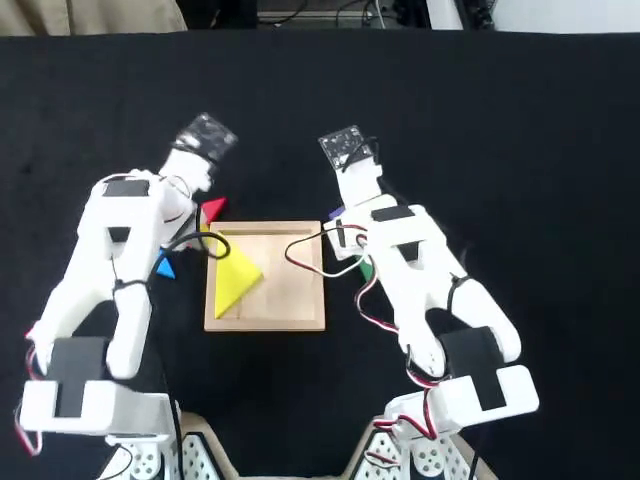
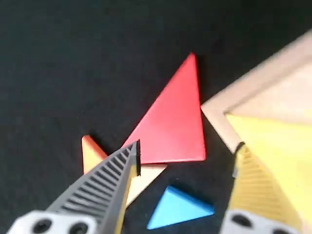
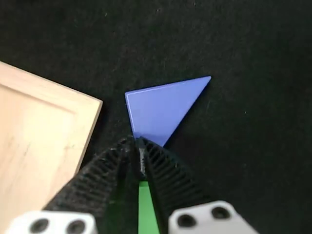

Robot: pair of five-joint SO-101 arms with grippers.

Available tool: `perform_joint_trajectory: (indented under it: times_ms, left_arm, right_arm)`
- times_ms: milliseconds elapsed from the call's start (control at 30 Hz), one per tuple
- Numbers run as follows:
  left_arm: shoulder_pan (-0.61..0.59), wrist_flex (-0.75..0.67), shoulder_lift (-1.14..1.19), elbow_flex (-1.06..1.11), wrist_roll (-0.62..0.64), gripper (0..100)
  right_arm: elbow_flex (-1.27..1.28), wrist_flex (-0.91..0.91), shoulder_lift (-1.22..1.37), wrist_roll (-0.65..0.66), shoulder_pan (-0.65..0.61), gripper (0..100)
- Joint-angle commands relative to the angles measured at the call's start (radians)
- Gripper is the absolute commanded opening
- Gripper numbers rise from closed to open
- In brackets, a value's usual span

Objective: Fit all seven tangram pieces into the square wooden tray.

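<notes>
Black worktop (image 1: 500,150) lies open round the tray (image 1: 300,300), yellow triangle (image 1: 236,275) inside. Left gripper (image 2: 186,148) gapes wide over the red triangle (image 2: 173,124) beside the tray corner; right gripper (image 3: 138,142) clenched, tips at the violet-blue triangle (image 3: 158,109)

Yellow triangle (image 1: 237,276) in tray (image 1: 296,296), red triangle (image 1: 212,209) beside

Black table cover (image 1: 540,150), cables (image 1: 300,14) beyond it
</notes>
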Motion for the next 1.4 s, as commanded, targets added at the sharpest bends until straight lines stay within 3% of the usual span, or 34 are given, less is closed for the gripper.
perform_joint_trajectory:
  times_ms: [0, 200, 333, 567, 1167, 1367]
  left_arm:
    - [0.016, 0.086, 0.069, -0.113, -0.295, 33]
    - [-0.008, 0.132, 0.25, -0.302, -0.411, 33]
    - [-0.01, 0.265, 0.362, -0.475, -0.526, 33]
    - [-0.038, 0.321, 0.525, -0.697, -0.58, 33]
    - [0.002, 0.341, 0.589, -0.713, -0.655, 33]
    - [0.002, 0.342, 0.638, -0.713, -0.697, 25]
  right_arm:
    - [-0.064, 0.008, -0.004, -0.003, 0.025, 1.1]
    - [-0.064, 0.008, -0.004, -0.003, 0.025, 1.1]
    - [-0.067, 0.008, -0.004, -0.002, 0.025, 1.1]
    - [-0.07, -0.011, 0.016, -0.002, 0.025, 1.1]
    - [-0.079, -0.014, 0.027, -0.002, 0.025, 1.1]
    - [-0.079, -0.012, 0.027, -0.002, 0.025, 1.1]
